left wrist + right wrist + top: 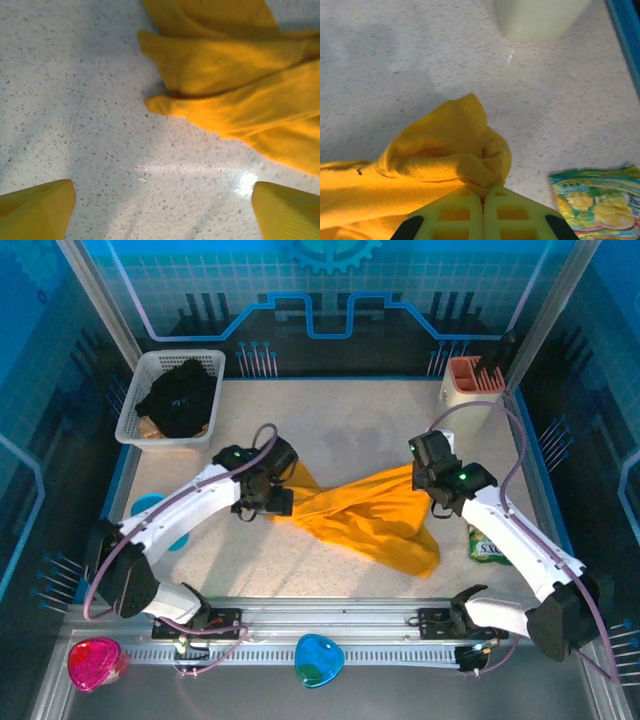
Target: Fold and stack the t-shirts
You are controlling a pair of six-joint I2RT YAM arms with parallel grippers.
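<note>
The yellow t-shirt lies twisted into a crumpled band on the table, to the right of the white basket and nearer than it. The right claw is clenched on a fold of its edge. The left claw is released, fingers wide apart, just short of the cloth. The black t-shirt sits heaped in the basket. Far right of the basket, a pink bin holds dark items.

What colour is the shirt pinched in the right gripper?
Plain golden yellow. The shirt held by the right gripper shows best in the right wrist view.
</note>
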